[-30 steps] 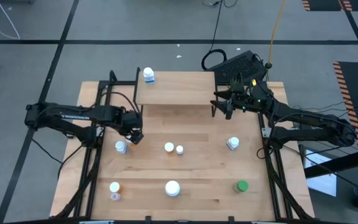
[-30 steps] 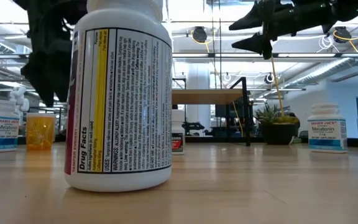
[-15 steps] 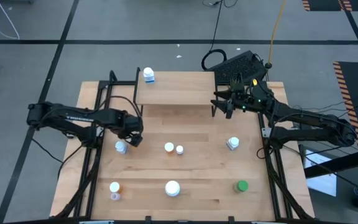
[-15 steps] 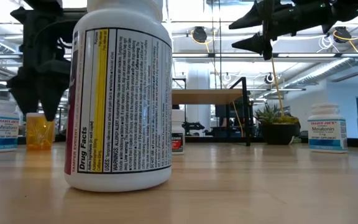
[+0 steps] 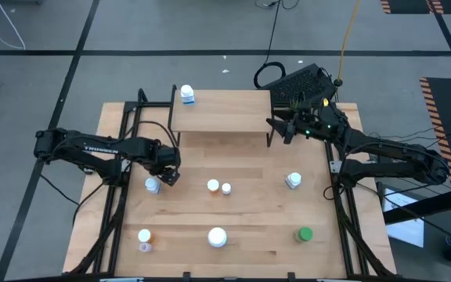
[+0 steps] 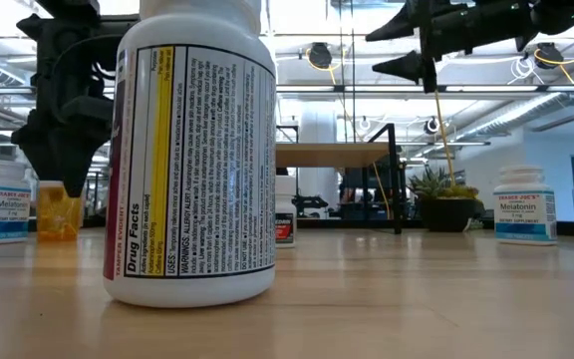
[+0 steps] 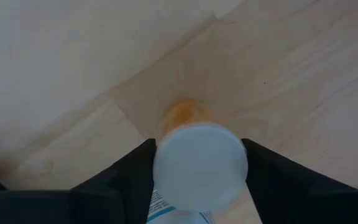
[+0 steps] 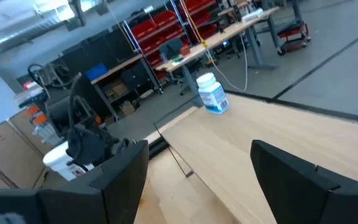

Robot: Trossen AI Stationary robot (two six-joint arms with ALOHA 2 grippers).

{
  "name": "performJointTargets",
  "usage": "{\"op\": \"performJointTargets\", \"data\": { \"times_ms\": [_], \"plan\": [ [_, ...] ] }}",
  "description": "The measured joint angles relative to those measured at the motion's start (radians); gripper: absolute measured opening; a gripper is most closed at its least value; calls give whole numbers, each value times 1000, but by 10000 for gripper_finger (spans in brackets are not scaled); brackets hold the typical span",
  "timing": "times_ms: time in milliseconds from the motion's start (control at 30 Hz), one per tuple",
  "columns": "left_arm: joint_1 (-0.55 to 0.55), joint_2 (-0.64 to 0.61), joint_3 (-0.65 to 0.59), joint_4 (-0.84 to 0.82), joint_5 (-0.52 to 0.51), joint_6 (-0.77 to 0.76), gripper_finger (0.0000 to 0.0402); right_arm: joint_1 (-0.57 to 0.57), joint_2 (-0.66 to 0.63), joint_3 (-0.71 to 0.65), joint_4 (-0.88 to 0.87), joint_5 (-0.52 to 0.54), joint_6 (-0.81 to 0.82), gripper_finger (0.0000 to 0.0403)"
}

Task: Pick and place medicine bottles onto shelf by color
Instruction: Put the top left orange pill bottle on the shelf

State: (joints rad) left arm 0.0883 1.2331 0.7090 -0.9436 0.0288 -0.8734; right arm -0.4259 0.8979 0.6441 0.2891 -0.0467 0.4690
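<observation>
My left gripper (image 5: pixel 167 175) (image 7: pixel 199 144) points down over the table's left middle, shut on an orange bottle with a white cap (image 7: pixel 200 165). In the low view the bottle's orange body (image 6: pixel 56 217) shows under the dark fingers; in the high view the gripper hides it. A blue-white bottle (image 5: pixel 153 185) stands just to its left. My right gripper (image 5: pixel 282 128) (image 8: pixel 197 146) hangs open in the air off the right end of the shelf (image 5: pixel 219 111). One blue-white bottle (image 5: pixel 187 95) (image 8: pixel 213 93) stands on the shelf's far left corner. My left gripper has the orange bottle between its two fingers, one finger (image 7: pixel 138 165) on each side at the level of the white cap's rim (image 7: pixel 160 155). The fingers come from above, pointing down. The bottle stands with its base on the table (image 6: pixel 58 237).
Other bottles stand about the table: two small ones at mid-table (image 5: pixel 213 186) (image 5: pixel 226 188), a blue-white one to the right (image 5: pixel 293 181), and along the near edge a green-capped one (image 5: pixel 304 233), a big white one (image 5: pixel 217 236) and two small ones (image 5: pixel 145 240). A potted plant (image 6: pixel 444 199) stands at the far right.
My left gripper has come down over the orange bottle, its fingers sinking on either side of the cap. The bottle has shifted slightly toward the table's left, still on its base. My right gripper has drawn a little toward the far edge.
</observation>
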Motion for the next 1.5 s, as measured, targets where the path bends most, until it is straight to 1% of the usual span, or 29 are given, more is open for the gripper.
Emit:
{"op": "performJointTargets", "data": {
  "times_ms": [67, 133, 267, 367, 500, 600, 700, 767, 833, 967, 1100, 1200, 1300, 1367, 1500],
  "plan": [
    [0, 0, 0, 0, 0, 1, 209, 0, 0, 0, 9, 0, 11, 279],
    [1, -2, 0, 0, 5, -5, 209, 0, 0, 0, 14, 1, 16, 279],
    [25, -5, 18, -10, 45, 24, 227, 0, 0, 0, 29, 7, 16, 279],
    [51, -5, 47, -55, 49, 58, 230, 0, 0, 0, 38, 25, 15, 279],
    [92, -5, 110, -112, 49, 95, 218, 0, 0, 0, 38, 25, 12, 279],
    [123, -5, 182, -172, 48, 138, 212, 0, 0, 0, 38, 25, 9, 279],
    [153, -4, 298, -237, 70, 171, 216, 0, 0, 0, 37, 25, 1, 279],
    [166, 3, 413, -270, 79, 209, 221, 0, 0, 0, 37, 25, 0, 279],
    [175, 22, 533, -296, 66, 261, 222, 0, 0, 0, 37, 24, -2, 279],
    [216, 102, 761, -317, -13, 382, 216, 0, 0, 0, 37, 23, -2, 279],
    [301, 229, 942, -378, -44, 523, 215, 0, 0, 0, 37, 21, 7, 279],
    [372, 333, 1048, -409, -77, 613, 223, 0, 0, 0, 37, 21, 16, 279],
    [443, 431, 1131, -426, -83, 684, 227, 0, 0, 0, 36, 20, 33, 279],
    [487, 487, 1176, -434, -83, 706, 227, 0, 0, 0, 36, 20, 47, 279],
    [555, 569, 1244, -508, -84, 733, 228, 2, 0, 0, 36, 19, 54, 279]
  ]
}}
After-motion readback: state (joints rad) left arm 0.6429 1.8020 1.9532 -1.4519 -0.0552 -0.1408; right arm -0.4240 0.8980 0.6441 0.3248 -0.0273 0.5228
